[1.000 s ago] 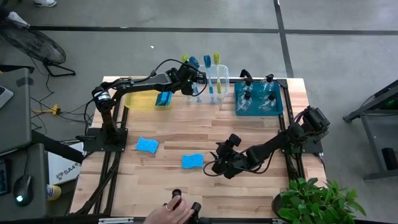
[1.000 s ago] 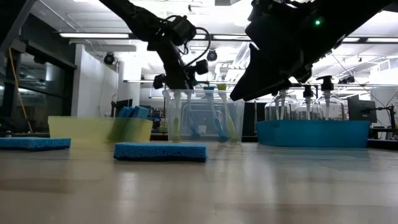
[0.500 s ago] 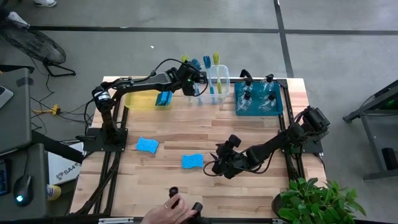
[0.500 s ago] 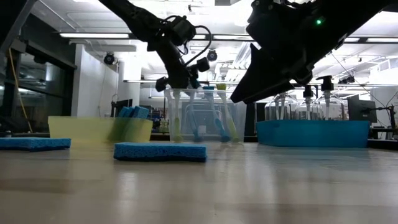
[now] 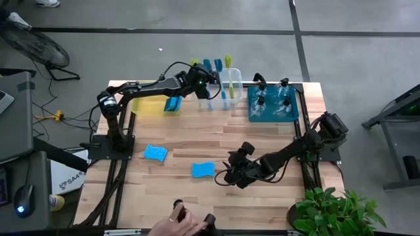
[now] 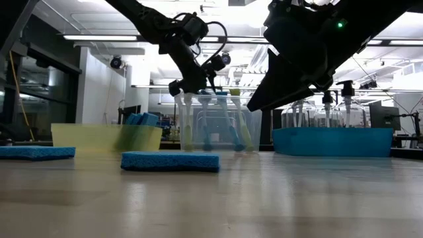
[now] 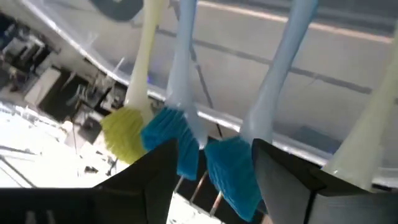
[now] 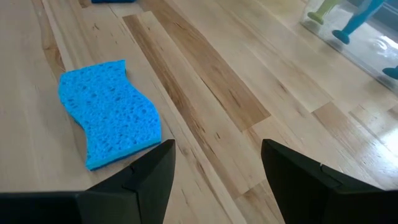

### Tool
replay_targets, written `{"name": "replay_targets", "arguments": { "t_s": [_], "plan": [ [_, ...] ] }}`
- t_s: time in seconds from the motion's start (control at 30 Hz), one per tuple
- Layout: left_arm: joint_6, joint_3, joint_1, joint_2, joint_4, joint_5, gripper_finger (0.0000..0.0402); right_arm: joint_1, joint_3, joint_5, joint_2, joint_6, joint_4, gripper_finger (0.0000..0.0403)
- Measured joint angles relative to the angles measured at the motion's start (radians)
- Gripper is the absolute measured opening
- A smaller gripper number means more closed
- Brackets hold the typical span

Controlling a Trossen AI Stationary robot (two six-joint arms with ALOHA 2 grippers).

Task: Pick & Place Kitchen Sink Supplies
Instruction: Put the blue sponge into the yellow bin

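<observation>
Two blue brush heads (image 7: 233, 171) between left gripper (image 7: 214, 165) fingers.

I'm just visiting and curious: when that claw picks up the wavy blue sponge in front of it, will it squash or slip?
The sponge looks porous, so it probably squashes and feels light. Its rough surface should grip rather than slip. Lying flat, it is unlikely to roll. The right gripper stands open nearby.

two dark jointed arms (image 5: 147, 88) with looping black cables.
</observation>
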Motion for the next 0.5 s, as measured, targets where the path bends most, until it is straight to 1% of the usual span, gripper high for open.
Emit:
{"name": "replay_targets", "arguments": {
  "t_s": [0.13,0.23,0.4,0.5],
  "plan": [
    [-0.014,0.000,-0.023,0.000,0.058,-0.058,0.0198,0.000,0.000,0.000,0.000,0.000,0.000,0.0232],
    [-0.069,0.001,-0.044,-0.001,0.093,-0.089,0.0198,0.000,0.000,0.000,0.000,0.000,0.000,0.0232],
    [-0.196,0.007,-0.076,-0.036,0.096,-0.137,0.0197,0.003,0.000,-0.009,0.000,0.000,-0.007,0.0232],
    [-0.289,0.008,-0.099,-0.070,0.118,-0.183,0.0197,0.003,0.000,-0.019,0.000,0.000,-0.018,0.0232]
  ]
}}
